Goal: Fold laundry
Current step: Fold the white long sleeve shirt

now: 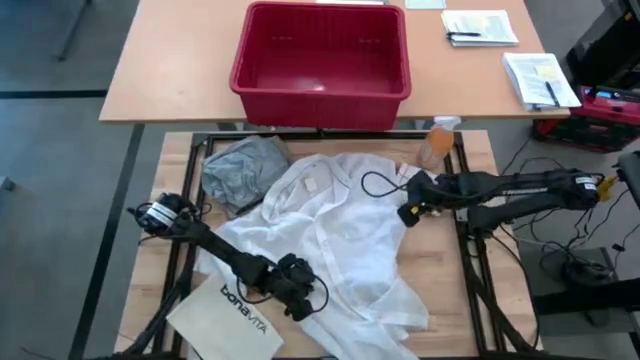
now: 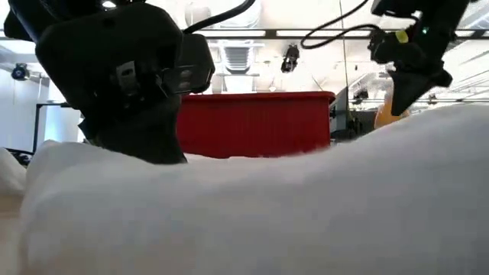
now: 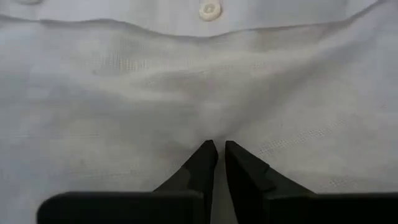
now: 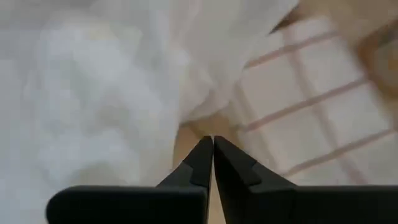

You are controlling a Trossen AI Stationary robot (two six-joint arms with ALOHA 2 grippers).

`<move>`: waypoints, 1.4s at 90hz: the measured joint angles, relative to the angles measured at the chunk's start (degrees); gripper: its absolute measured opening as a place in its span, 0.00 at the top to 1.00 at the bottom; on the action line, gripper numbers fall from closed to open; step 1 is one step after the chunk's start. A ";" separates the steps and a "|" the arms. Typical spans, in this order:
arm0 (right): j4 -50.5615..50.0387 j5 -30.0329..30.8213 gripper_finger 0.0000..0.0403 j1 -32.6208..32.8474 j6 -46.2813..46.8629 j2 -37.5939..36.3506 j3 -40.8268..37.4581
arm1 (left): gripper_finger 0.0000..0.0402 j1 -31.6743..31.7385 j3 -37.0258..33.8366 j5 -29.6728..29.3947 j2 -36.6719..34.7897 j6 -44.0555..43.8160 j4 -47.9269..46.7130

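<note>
A large white button-front shirt (image 1: pixel 340 240) lies crumpled across the middle of the table. A grey T-shirt (image 1: pixel 243 170) is bunched at the shirt's far left, resting on the table. My left gripper (image 1: pixel 300 297) is down on the shirt's near-left part, shut on the cloth (image 3: pixel 214 148), with a button (image 3: pixel 209 9) just beyond it. My right gripper (image 1: pixel 410 213) is at the shirt's right edge. It is shut with nothing between its fingers (image 4: pixel 212 144), over bare table beside the shirt's edge (image 4: pixel 186 106). My left gripper pinches the white shirt's cloth (image 3: pixel 214 134) between its two fingertips, a little short of the button placket. Faint creases in the cloth run toward the fingertips. How many layers are in the pinch I cannot tell. The shirt lies on the table around the hold.
A stiff white bag printed "bonavita" (image 1: pixel 235 312) lies at the near left, beside my left arm. A red basket (image 1: pixel 320 60) stands on the table behind. An orange bottle (image 1: pixel 436 145) stands at the far right, near my right arm. Papers (image 1: pixel 480 27) lie farther back.
</note>
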 joint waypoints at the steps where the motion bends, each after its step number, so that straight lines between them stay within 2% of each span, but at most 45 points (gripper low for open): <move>1: -0.46 0.34 1.00 -0.09 -0.13 0.03 0.33 | 0.94 0.00 0.00 0.00 0.00 0.01 0.01; 10: -0.88 2.89 1.00 -1.09 -0.65 0.59 2.79 | 0.94 0.00 0.00 0.02 0.00 0.63 0.09; 20: 2.19 -3.10 1.00 -0.81 0.35 1.14 2.45 | 0.94 -0.02 0.00 0.02 -0.04 1.27 0.11; 30: 6.97 -5.52 0.96 3.99 5.62 0.13 -3.69 | 0.94 -0.02 0.00 0.02 -0.11 1.31 0.11; 39: 15.98 -7.52 0.84 8.54 12.38 -2.55 -10.46 | 0.94 -0.02 0.00 0.02 -0.22 1.29 0.11; 55: 26.33 -8.26 0.52 17.33 25.05 -6.04 -19.59 | 0.94 -0.04 0.00 0.09 -0.43 1.29 0.09; 63: 30.70 -8.08 0.44 22.20 29.56 -5.46 -22.86 | 0.94 -0.04 0.00 0.39 -0.56 1.29 0.07; 85: 38.84 -6.30 0.47 29.11 40.04 -0.77 -27.10 | 0.94 -0.04 0.00 1.88 -0.66 1.29 0.15; 92: 45.06 -5.17 0.48 30.68 41.84 0.90 -28.88 | 0.94 0.00 0.00 1.99 -0.66 1.29 0.16; 103: 54.75 -4.27 0.46 30.93 43.98 3.35 -31.52 | 0.94 0.00 0.00 2.39 -0.66 1.27 0.26; 126: 62.39 -1.66 0.45 30.94 45.77 10.02 -32.50 | 0.94 0.00 0.02 2.56 -0.68 1.27 0.29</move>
